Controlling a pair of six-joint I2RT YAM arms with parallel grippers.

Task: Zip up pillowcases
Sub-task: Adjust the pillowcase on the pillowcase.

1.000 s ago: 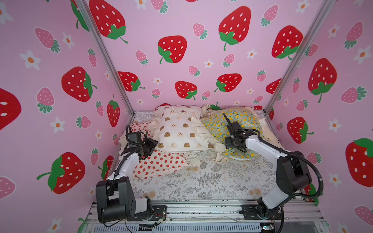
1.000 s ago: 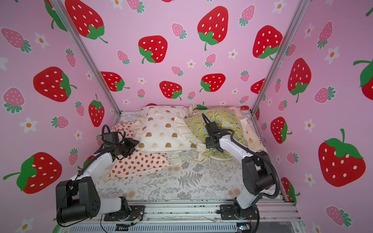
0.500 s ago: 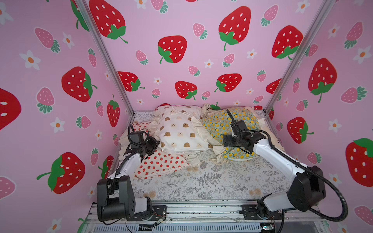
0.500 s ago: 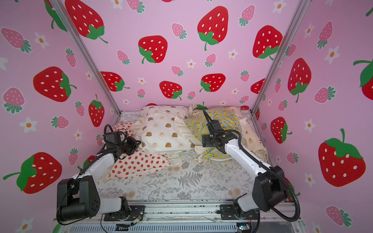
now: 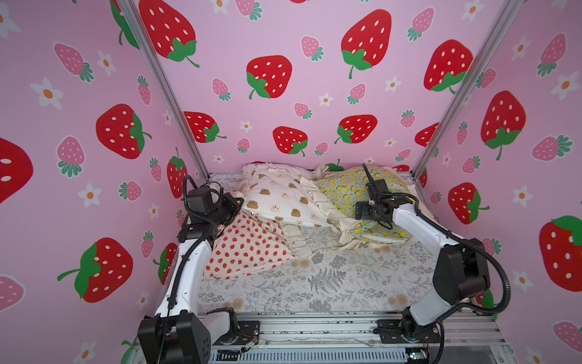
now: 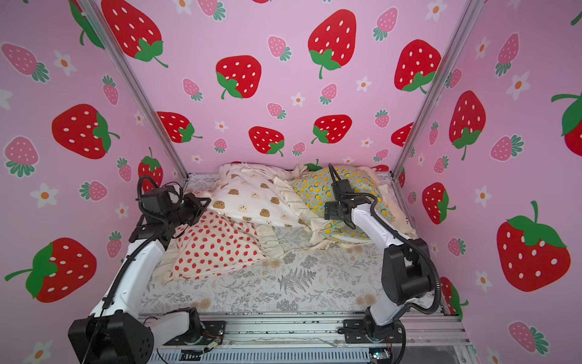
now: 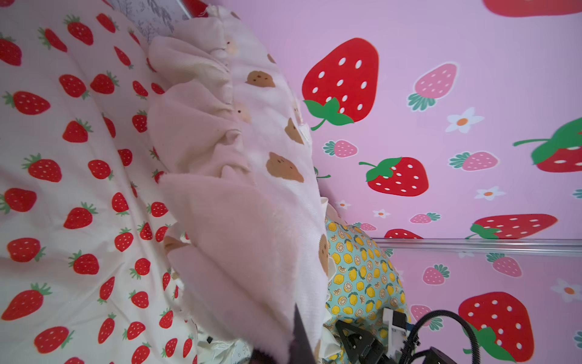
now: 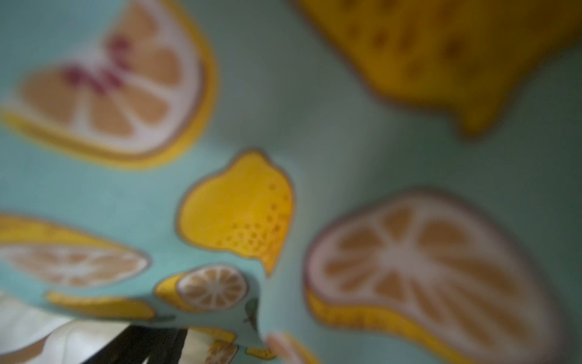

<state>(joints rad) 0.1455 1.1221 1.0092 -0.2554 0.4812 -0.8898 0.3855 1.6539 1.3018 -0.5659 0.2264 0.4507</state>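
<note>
Honestly, looks like zipper-hunting: left gripper (image 5: 235, 205) pinched tight on the ruffle (image 7: 239, 252) of the bear pillowcase (image 5: 277, 198) at the back, right gripper (image 5: 359, 214) against the lemon pillowcase (image 5: 343, 189), can't tell how open, next needs the pull exposed.

The strawberry pillowcase (image 5: 248, 249) lies flat along the left edge of the sheet (image 5: 315, 283). The cream bear pillowcase (image 5: 277, 198) rests at the back edge, overlapping its far corner. The mint lemon pillowcase (image 5: 343, 189), its ruffles crumpled, fills the back right corner. A white pillowcase (image 6: 398, 217) peeks out beside it.
</note>
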